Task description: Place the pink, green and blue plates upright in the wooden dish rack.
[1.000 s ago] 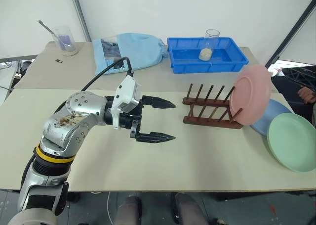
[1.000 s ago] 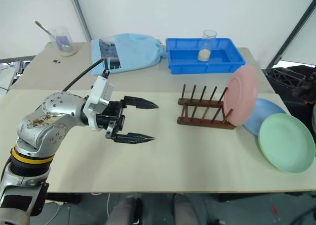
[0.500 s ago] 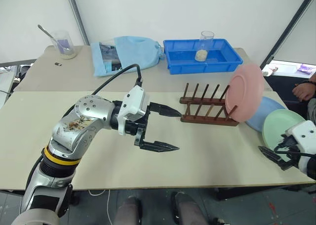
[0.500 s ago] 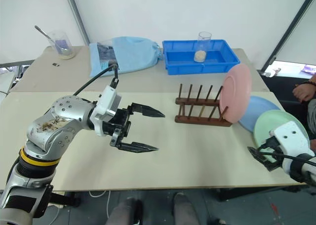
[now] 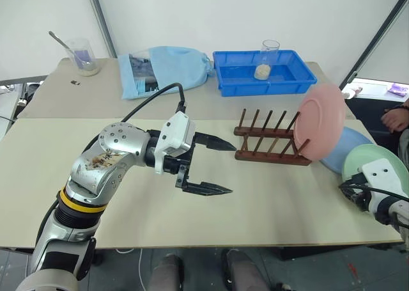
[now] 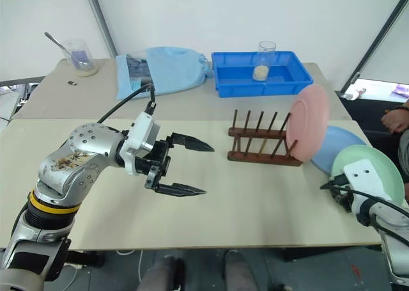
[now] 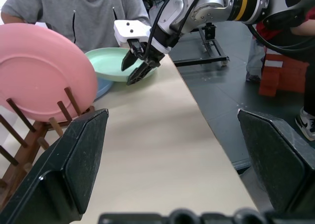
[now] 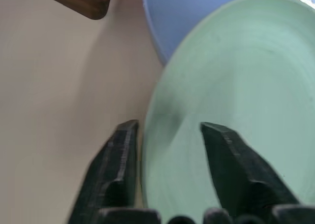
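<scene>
Green plate [image 8: 236, 101]: flat on the tabletop [image 5: 268, 195], overlapping the blue plate [image 8: 197, 17]. I have the right gripper [image 8: 167, 135] straddling its near rim, fingers parted, one outside, one over the dish, not clamped. Left gripper [image 5: 214, 166]: spread wide, empty, well apart.

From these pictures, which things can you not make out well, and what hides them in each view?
- Blue plate: mostly covered by the pink plate and green plate in the eye views.
- Grip of the right hand: its fingers straddle the green plate's rim in the right wrist view; contact cannot be told.
- Wooden dish rack: its far end is behind the pink plate.
- Contents of the clear cup in the blue tray: too small.
</scene>
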Motion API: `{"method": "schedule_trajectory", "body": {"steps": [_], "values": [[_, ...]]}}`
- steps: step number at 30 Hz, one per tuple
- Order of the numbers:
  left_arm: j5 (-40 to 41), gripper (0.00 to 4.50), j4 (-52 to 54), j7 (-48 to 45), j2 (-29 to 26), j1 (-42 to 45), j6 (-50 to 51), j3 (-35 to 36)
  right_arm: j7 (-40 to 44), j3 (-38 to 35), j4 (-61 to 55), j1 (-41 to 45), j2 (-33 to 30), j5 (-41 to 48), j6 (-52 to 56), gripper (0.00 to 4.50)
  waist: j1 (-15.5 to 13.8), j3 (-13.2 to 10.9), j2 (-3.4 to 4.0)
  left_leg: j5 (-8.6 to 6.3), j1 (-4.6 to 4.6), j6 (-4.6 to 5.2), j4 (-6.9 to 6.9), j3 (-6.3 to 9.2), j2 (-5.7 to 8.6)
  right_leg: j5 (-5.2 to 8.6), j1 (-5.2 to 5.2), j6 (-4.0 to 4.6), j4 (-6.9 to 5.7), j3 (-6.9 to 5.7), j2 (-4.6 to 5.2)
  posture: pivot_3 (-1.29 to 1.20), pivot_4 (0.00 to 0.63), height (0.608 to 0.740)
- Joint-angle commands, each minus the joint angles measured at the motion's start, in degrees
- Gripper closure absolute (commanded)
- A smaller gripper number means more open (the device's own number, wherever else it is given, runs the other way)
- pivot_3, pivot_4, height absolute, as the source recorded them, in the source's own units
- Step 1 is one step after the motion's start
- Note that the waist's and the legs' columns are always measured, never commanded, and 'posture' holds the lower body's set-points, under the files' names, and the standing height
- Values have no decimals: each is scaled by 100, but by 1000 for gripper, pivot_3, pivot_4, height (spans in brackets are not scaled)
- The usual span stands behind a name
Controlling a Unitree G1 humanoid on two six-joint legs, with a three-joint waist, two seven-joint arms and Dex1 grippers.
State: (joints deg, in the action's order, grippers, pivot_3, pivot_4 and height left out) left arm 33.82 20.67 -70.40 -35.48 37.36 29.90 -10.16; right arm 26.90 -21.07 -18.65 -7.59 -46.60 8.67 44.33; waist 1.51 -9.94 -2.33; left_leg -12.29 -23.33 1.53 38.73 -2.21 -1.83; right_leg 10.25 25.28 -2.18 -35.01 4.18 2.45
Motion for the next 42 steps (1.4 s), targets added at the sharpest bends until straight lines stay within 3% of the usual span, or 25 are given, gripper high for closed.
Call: {"method": "schedule_trajectory", "body": {"steps": [1,4,14,20,25,30,36,42], "values": [[-1,0,124,14,19,68,-107,41,-143,-115,-101,11,45,-98,153,3607,-21,0,0,-1,0,1,0,1,0,2,0,0,0,0,0,0,150,740],[-16,0,112,18,23,68,-121,38,-177,-157,-137,28,118,-83,254,4493,-30,0,-1,-1,0,1,4,1,0,1,-3,-1,1,-1,1,0,150,740],[24,0,11,120,-26,44,-50,223,-213,-1122,-1519,-139,119,-44,866,4493,-42,0,3,-1,5,1,11,2,-2,0,-6,-2,-4,-1,0,0,150,740],[149,0,-120,261,-120,59,138,467,60,-1551,-2048,1089,-522,285,781,4493,50,-4,11,-1,5,1,10,-1,-2,-1,-3,-4,-1,0,1,0,150,740],[147,0,-194,321,-181,65,183,594,361,-845,-1230,3607,-712,1051,-43,4493,124,-13,17,-1,8,1,9,4,-2,-1,-4,-3,-1,-5,0,0,150,740],[212,0,-77,416,-310,-39,331,730,578,-545,-748,5146,63,2518,550,4493,106,-14,16,-1,5,2,-8,14,-6,4,-3,7,-1,-10,-7,0,150,740],[410,0,192,610,-440,-248,556,905,160,-1115,-422,5296,788,4672,2052,4493,21,-14,17,-13,-29,21,-18,23,-2,-14,14,-8,1,-12,6,0,150,740],[533,0,282,652,-523,-320,652,969,-396,-1354,-177,4716,923,5704,2498,4493,-57,-14,16,-18,-57,27,-16,27,6,-16,34,-8,6,-13,10,0,150,740]]}}
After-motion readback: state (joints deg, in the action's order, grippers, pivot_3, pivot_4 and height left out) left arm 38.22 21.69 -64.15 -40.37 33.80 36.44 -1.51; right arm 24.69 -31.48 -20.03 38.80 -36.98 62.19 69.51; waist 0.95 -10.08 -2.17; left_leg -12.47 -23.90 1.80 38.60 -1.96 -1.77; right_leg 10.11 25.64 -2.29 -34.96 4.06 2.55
